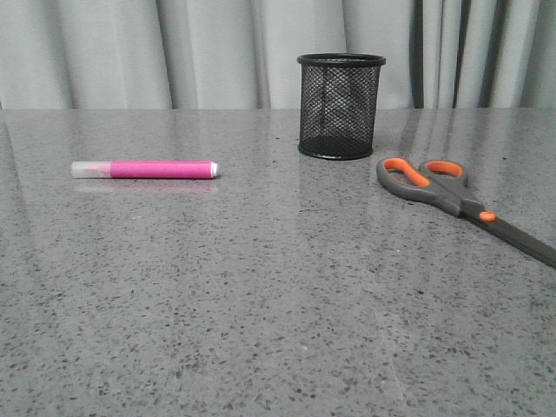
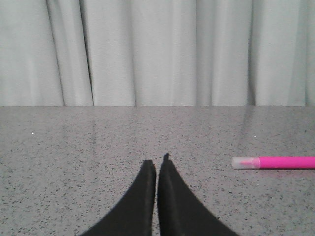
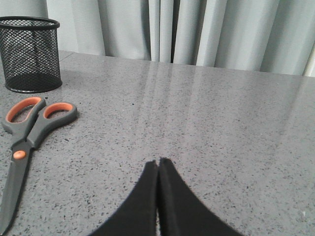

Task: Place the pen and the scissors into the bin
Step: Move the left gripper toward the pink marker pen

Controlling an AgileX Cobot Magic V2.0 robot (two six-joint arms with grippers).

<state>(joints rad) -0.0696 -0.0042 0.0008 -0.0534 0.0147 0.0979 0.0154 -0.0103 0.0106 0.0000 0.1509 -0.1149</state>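
Observation:
The pink pen (image 1: 145, 169) lies flat on the left part of the grey table, its whitish cap pointing left. The black mesh bin (image 1: 340, 106) stands upright at the back centre. The scissors (image 1: 456, 201) lie flat to the right, orange-lined handles toward the bin, blades running off to the right. Neither arm shows in the front view. My left gripper (image 2: 157, 161) is shut and holds nothing, with the pen (image 2: 273, 162) lying apart from it. My right gripper (image 3: 157, 162) is shut and holds nothing; the scissors (image 3: 27, 142) and bin (image 3: 30, 54) lie apart from it.
A speckled grey stone table (image 1: 261, 304) fills the scene, backed by a pale pleated curtain (image 1: 174, 52) along its far edge.

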